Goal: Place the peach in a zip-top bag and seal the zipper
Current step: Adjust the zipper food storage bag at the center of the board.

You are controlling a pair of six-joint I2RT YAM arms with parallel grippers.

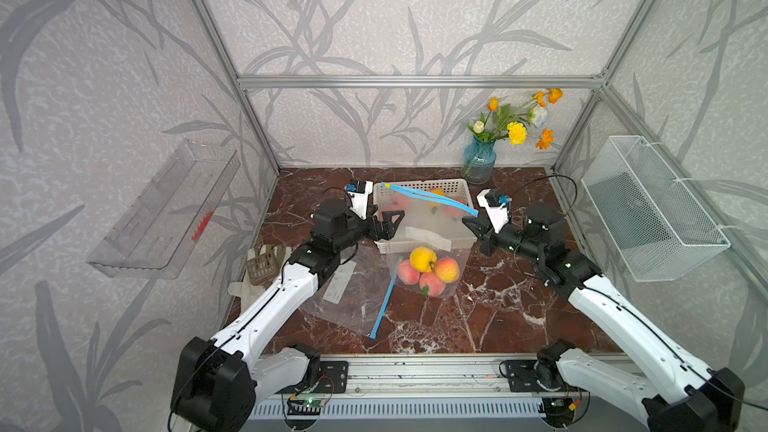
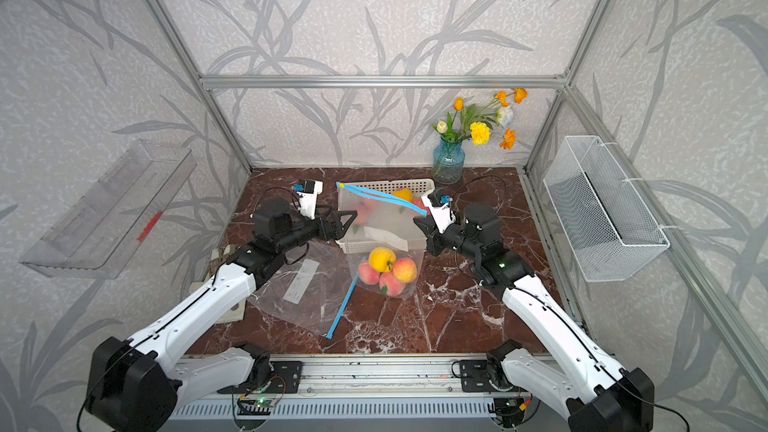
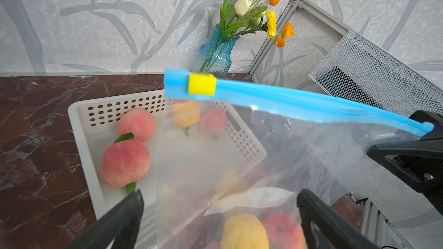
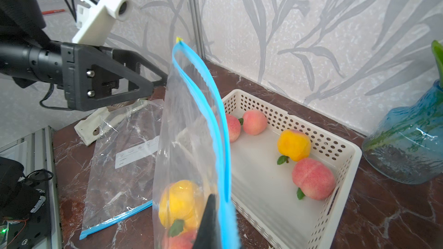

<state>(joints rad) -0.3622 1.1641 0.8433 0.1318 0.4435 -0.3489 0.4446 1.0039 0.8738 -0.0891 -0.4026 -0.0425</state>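
Note:
The clear zip-top bag [image 1: 428,230] hangs upright in front of the basket, with several peaches [image 1: 424,260] at its bottom resting on the table. Its blue zipper [image 1: 432,198] gapes, the two strips apart in the right wrist view [image 4: 203,97]. The yellow slider [image 3: 202,84] sits at the zipper's left end. My right gripper [image 1: 473,218] is shut on the zipper's right end [image 4: 215,202]. My left gripper [image 1: 390,224] is open at the bag's left edge, below the slider; its fingers straddle the bag's film [image 3: 220,194] without pinching it.
A white perforated basket [image 1: 419,184] behind the bag holds several more peaches [image 4: 311,180]. A second, empty zip bag [image 1: 353,284] lies flat at front left. A blue vase of flowers [image 1: 478,160] stands at the back right. A wire basket [image 1: 648,209] hangs on the right wall.

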